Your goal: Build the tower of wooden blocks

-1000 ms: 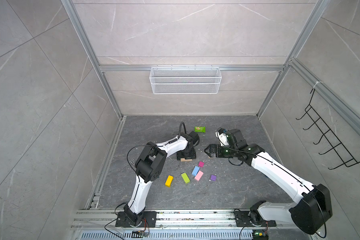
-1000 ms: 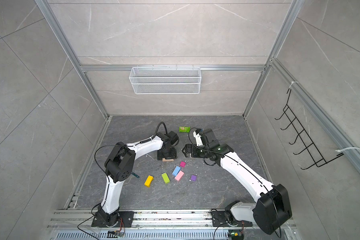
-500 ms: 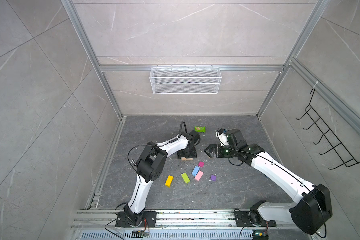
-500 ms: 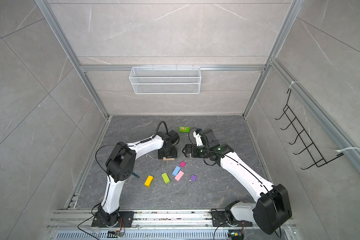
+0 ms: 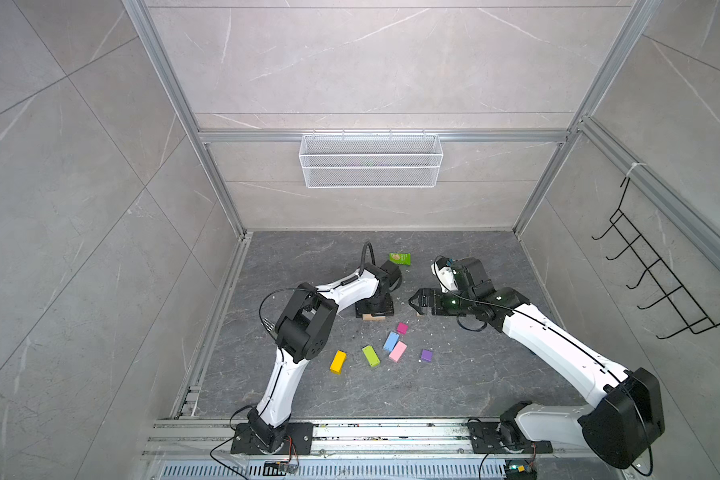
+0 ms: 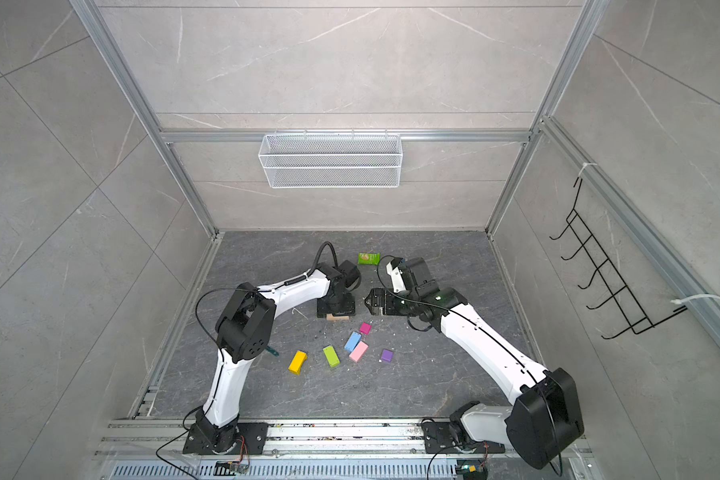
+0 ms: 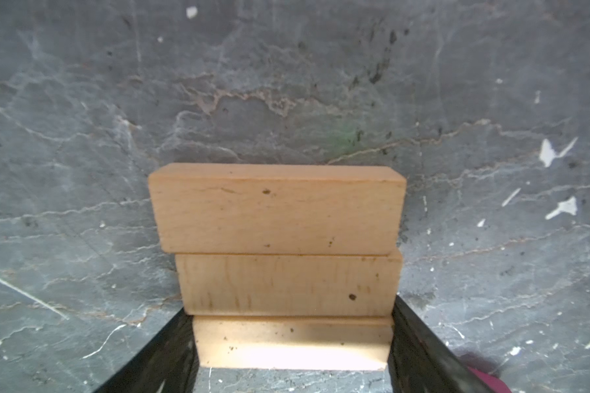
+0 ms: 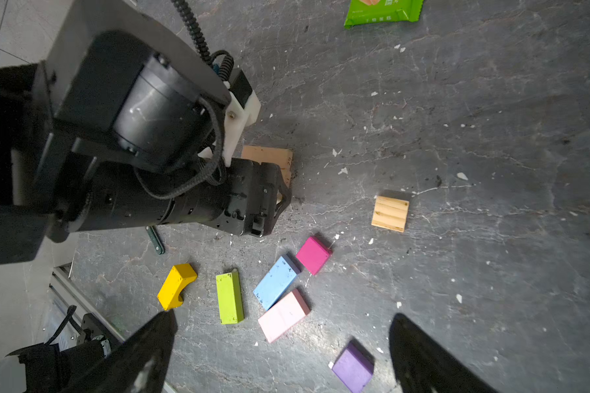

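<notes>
Three tan bars lie long side to long side on the dark floor. My left gripper points straight down over them, its fingers pressed on the two ends of the nearest bar. In both top views only a tan edge shows under it. My right gripper hovers open and empty to the right, above the loose wood blocks: yellow, lime, light blue, pink, magenta, purple and a small tan cube.
A green snack packet lies behind the grippers. A thin teal stick lies beside the left arm. A white wire basket hangs on the back wall and a black hook rack on the right wall.
</notes>
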{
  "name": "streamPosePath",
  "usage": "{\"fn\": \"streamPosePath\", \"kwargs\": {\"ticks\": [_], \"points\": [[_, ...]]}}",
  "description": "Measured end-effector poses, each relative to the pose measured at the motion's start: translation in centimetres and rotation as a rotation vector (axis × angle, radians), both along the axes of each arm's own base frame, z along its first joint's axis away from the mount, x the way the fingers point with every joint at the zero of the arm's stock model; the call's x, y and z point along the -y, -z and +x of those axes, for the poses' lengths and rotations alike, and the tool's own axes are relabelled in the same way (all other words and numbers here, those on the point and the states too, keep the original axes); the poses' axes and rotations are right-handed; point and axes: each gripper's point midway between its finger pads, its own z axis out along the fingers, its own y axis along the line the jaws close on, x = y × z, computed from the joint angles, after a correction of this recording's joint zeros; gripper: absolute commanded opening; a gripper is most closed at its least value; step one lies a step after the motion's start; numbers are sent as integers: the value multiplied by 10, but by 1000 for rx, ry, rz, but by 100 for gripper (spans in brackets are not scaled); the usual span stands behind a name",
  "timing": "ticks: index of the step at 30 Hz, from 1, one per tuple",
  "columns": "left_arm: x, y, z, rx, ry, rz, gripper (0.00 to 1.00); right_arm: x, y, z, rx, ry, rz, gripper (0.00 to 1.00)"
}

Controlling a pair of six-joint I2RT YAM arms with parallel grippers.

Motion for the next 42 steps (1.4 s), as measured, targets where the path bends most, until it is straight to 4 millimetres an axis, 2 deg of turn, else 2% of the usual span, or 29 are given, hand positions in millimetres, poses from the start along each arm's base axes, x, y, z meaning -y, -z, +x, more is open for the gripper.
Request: {"fn": "streamPosePath", "kwargs": {"ticks": [10,23,28,31,36,40,42], "points": [[-1,1,0,-3,0,6,99,0,0,0,-2,0,-1,99],[0,-2,-2,-9,11,-2,100,2,-1,-2,-4,-3,-17,99],[0,-18,-8,-15,29,-20,100,2,-10,1,18,-12,-25,99],[3,-38,-7,4,45,-45,100,1,-16,6,23,-9,-26,99],[6,-75,3,65,81,-102,100,-4,-22,24,23,8,-47,99],[-15,-83,13,78,72,-100,100,-9,-12,37,-5,12,-70,99],[-39,-76,19,64,44,-77,100,-12,0,44,-33,14,-87,99]]}}
